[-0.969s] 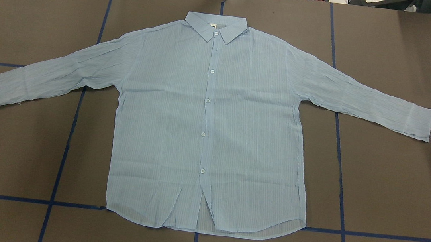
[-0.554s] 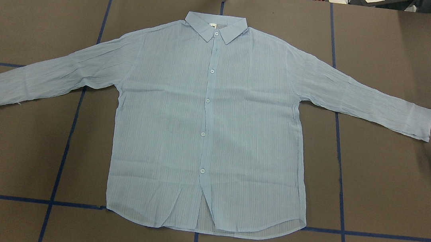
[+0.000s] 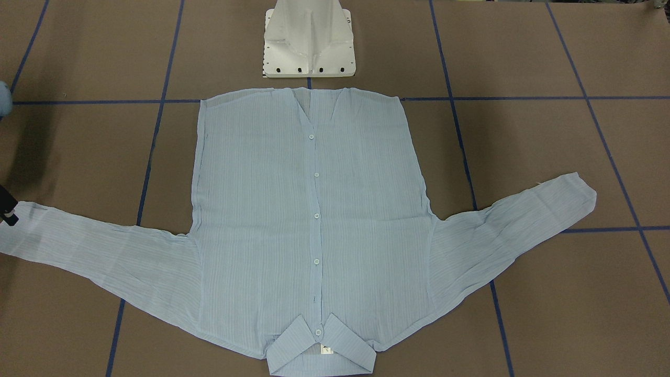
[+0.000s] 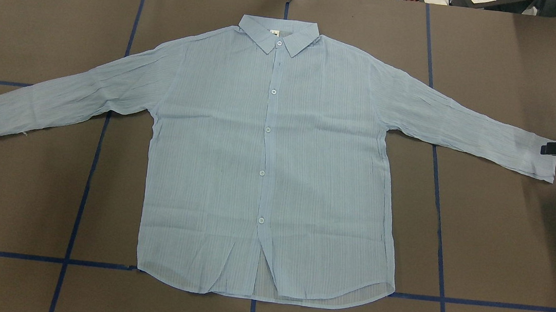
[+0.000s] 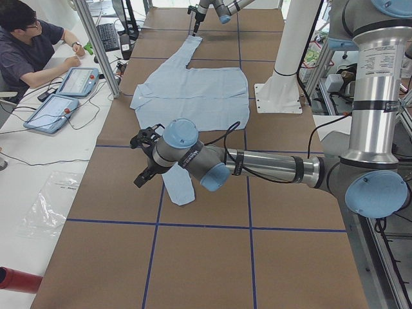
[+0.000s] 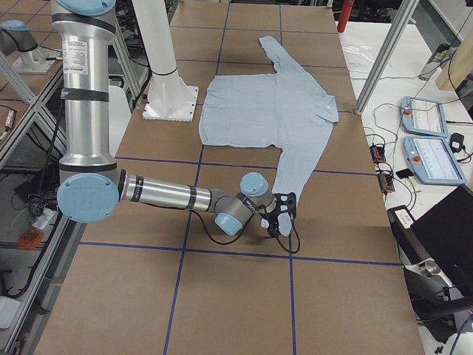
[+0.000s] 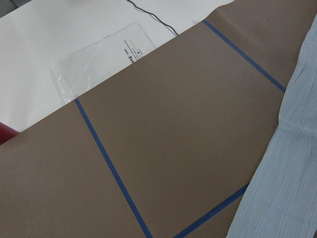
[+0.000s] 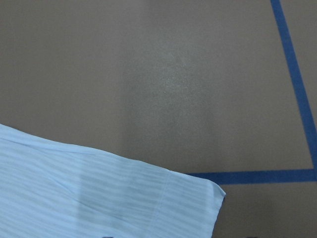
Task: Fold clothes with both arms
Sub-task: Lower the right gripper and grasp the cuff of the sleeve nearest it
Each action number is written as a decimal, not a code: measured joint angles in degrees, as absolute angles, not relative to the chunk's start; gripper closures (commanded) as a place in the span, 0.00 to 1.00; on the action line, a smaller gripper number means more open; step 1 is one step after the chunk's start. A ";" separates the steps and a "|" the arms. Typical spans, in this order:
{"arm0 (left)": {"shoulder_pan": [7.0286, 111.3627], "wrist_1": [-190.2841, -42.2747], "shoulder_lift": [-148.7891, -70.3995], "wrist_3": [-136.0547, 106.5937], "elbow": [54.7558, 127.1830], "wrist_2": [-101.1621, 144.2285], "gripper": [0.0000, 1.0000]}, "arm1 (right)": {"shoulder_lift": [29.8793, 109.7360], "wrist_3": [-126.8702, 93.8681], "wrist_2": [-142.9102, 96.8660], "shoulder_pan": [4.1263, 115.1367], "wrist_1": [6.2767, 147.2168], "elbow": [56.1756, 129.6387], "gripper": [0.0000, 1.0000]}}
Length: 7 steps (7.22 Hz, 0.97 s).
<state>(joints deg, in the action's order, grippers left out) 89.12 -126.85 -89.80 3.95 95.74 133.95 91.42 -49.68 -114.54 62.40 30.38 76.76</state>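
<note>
The light blue striped shirt (image 4: 266,165) lies flat and buttoned, front up, collar at the far side, both sleeves spread out. My right gripper (image 4: 555,149) hangs just over the cuff of the sleeve on my right (image 4: 541,158). It also shows in the front view (image 3: 8,209) and the right view (image 6: 281,218). Its jaws look open and hold nothing. The right wrist view shows that cuff (image 8: 188,198) flat on the table. My left gripper (image 5: 143,161) is held high, off to the side of the shirt. It is open.
The white pedestal base (image 3: 309,42) stands at the shirt's hem. Blue tape lines (image 4: 82,197) cross the brown table cover. A person (image 5: 29,45) sits with two pendants (image 5: 61,96) beyond the far table edge. A plastic bag (image 7: 99,54) lies off the cover.
My right gripper has come in from the right edge of the overhead view and moved left and down onto the right sleeve's cuff. The shirt has not moved.
</note>
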 measured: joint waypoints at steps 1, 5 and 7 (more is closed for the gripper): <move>89.14 -127.00 -89.74 3.98 95.72 133.95 0.00 | 91.41 -49.69 -113.70 61.80 30.42 76.66 0.48; 89.21 -127.25 -88.84 4.18 95.76 134.34 0.00 | 91.39 -49.83 -112.20 60.50 30.43 76.32 0.49; 89.21 -127.88 -88.38 4.21 95.73 135.94 0.00 | 91.40 -49.83 -112.04 60.38 30.41 75.83 1.00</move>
<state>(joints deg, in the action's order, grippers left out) 89.21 -127.88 -88.38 4.21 95.73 135.94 91.40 -49.83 -112.04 60.38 30.41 75.83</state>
